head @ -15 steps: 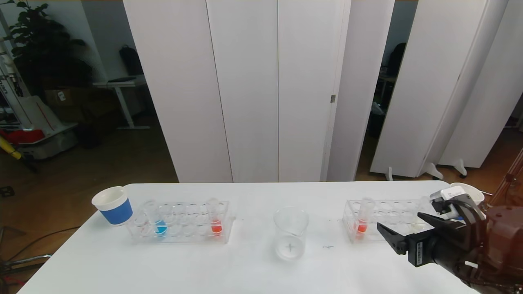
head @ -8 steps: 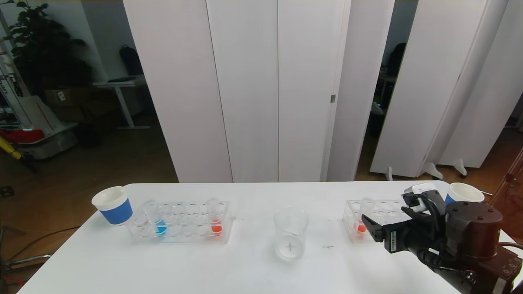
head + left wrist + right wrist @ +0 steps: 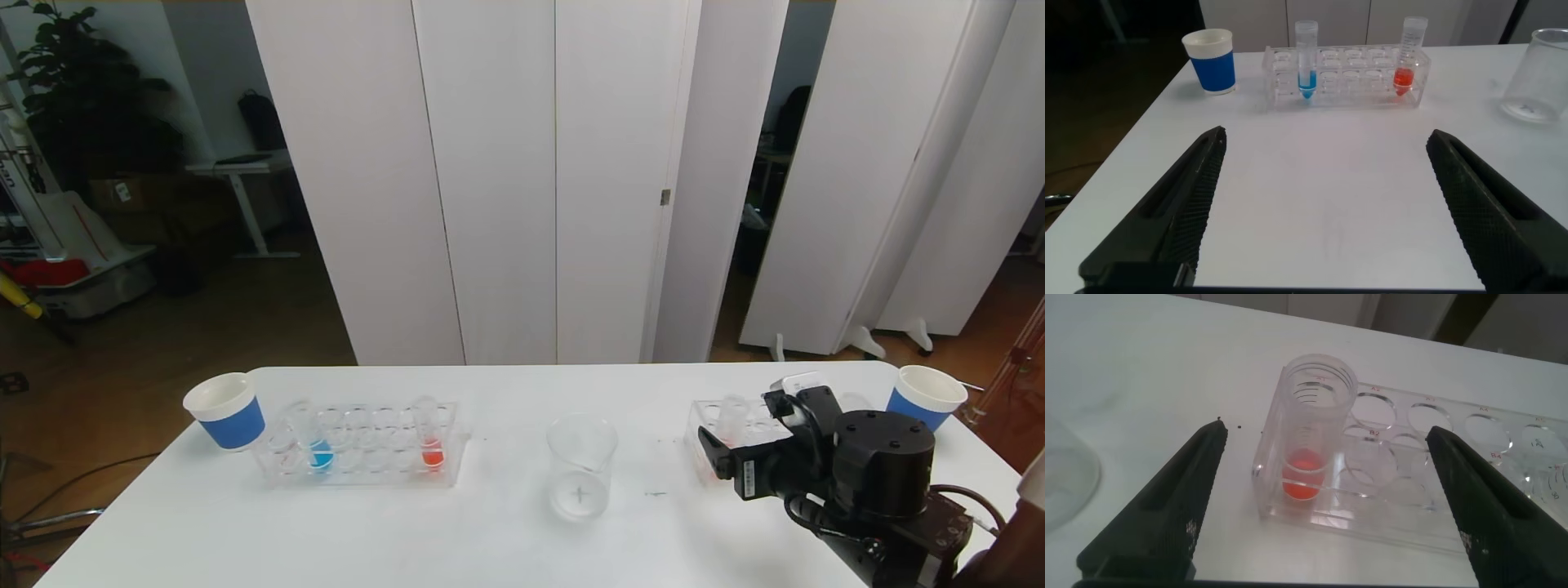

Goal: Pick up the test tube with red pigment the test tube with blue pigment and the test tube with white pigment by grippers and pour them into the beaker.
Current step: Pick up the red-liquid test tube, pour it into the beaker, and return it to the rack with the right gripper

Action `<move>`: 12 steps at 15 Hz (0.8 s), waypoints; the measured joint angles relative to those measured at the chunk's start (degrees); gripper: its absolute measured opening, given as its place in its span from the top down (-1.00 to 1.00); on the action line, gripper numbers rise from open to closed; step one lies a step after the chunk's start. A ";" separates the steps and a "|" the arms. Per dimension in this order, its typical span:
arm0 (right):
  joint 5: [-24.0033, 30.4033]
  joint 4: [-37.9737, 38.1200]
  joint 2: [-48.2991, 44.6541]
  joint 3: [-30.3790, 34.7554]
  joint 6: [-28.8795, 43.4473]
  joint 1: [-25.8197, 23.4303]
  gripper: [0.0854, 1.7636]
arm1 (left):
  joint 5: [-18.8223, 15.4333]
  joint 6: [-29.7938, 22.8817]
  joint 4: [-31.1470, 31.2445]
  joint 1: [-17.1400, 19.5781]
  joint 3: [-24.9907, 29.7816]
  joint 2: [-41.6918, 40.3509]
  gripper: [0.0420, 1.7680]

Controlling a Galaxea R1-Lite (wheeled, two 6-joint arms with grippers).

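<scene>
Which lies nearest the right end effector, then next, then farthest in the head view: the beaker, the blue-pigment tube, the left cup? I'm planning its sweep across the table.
Measured from the right end effector, open beside the right rack:
1. Beaker, table centre, to its left.
2. Blue tube, in the left rack, toward that rack's far-left end.
3. Left cup, beyond the rack at the table's left corner.

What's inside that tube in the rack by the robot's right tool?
Red-orange liquid sits at the bottom of the test tube in the right rack; the rest looks empty. The right tool is open around it.
</scene>
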 joint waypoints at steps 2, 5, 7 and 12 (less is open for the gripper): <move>-0.21 -1.33 0.56 -0.18 0.00 0.24 -0.98 | -0.02 0.00 0.00 0.00 -0.01 0.00 -0.98; -0.99 -1.51 1.05 -0.52 -0.02 1.02 -0.98 | 0.00 0.00 0.00 0.00 -0.01 0.00 -0.98; -1.10 -2.18 1.46 -1.01 0.02 1.27 -0.98 | 0.00 0.00 0.00 0.00 -0.01 0.00 -0.98; -1.27 -4.24 3.73 -2.47 -0.28 1.32 -0.98 | 0.00 0.00 0.00 0.00 -0.01 0.00 -0.98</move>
